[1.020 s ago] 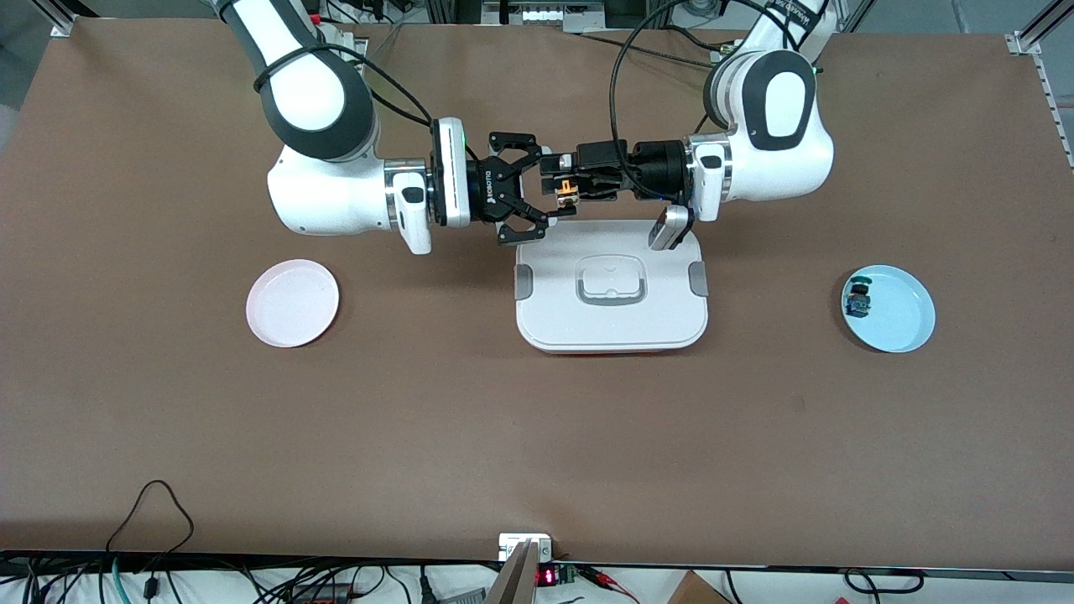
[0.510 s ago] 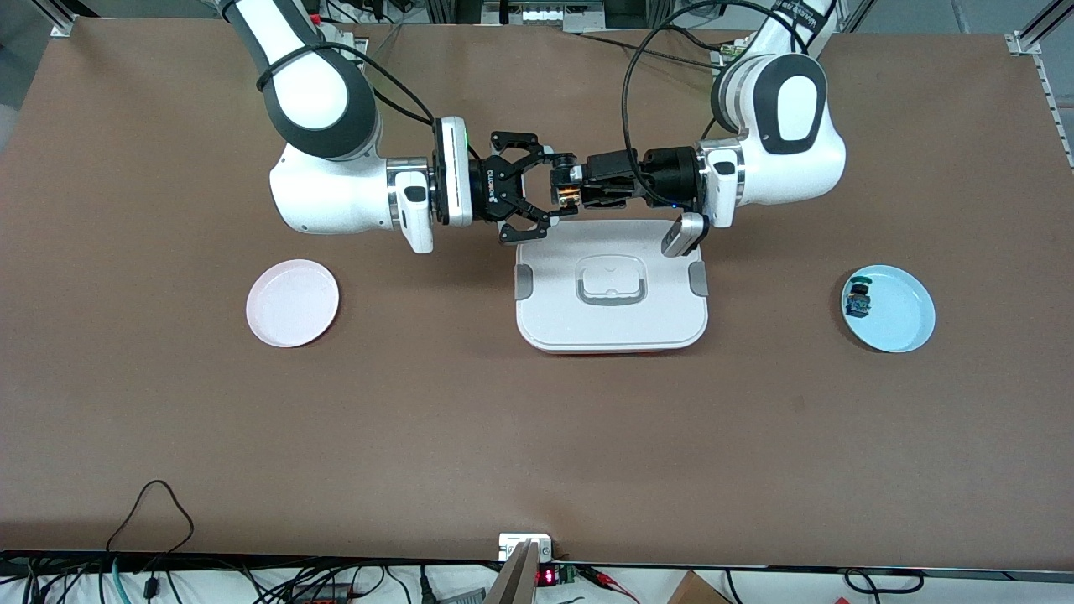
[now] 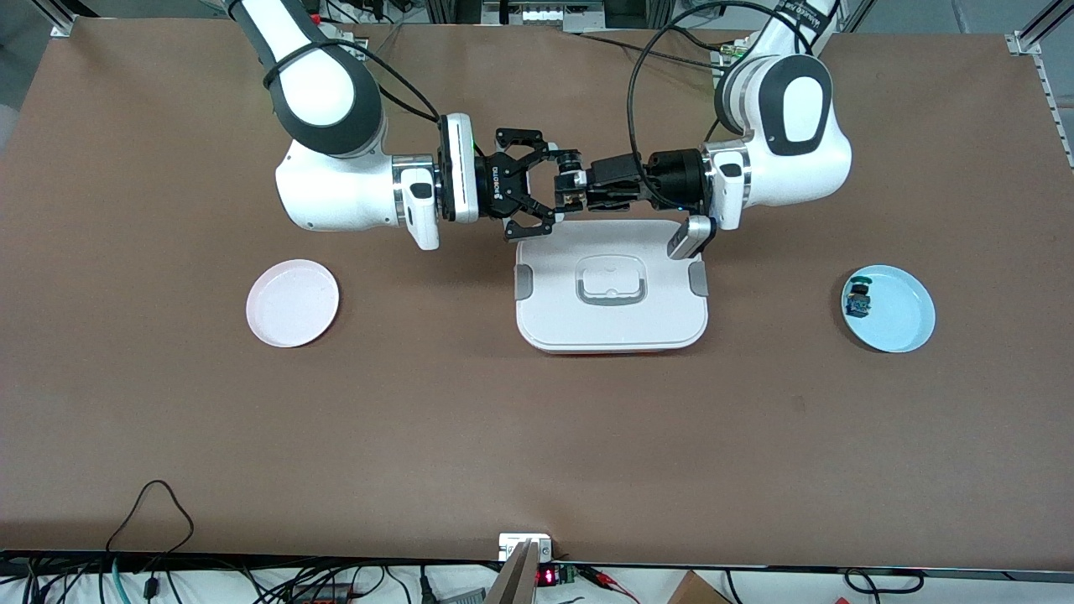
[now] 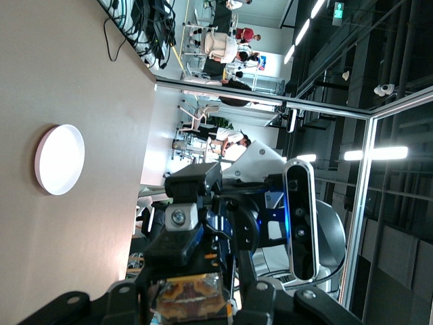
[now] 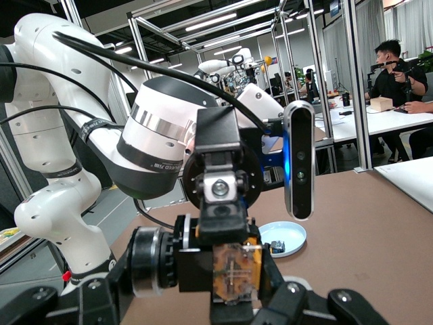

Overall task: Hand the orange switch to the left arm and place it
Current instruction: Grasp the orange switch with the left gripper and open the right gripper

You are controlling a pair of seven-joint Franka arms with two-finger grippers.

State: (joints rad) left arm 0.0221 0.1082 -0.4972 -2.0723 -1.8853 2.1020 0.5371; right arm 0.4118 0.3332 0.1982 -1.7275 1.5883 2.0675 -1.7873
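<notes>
The orange switch [image 3: 572, 198] hangs in the air over the edge of the white box [image 3: 612, 323] that lies nearest the robots' bases. My left gripper [image 3: 579, 195] is closing on it. The right gripper [image 3: 555, 191] faces it head-on and holds the switch, with its fingers spread against the switch's two ends. In the right wrist view the switch [image 5: 237, 271] fills the gap of the right gripper [image 5: 233, 294], with a left finger [image 5: 220, 189] above it. In the left wrist view the switch [image 4: 193, 301] sits between the left gripper's fingers.
A pink plate [image 3: 293, 303] lies toward the right arm's end of the table. A blue plate [image 3: 902, 323] toward the left arm's end holds a small blue-green switch [image 3: 857, 299]. Cables trail along the table's edge nearest the front camera.
The left gripper has drawn back a little over the box's edge. The left gripper began to close on the switch in the right gripper's fingers, and the right arm edged toward it.
</notes>
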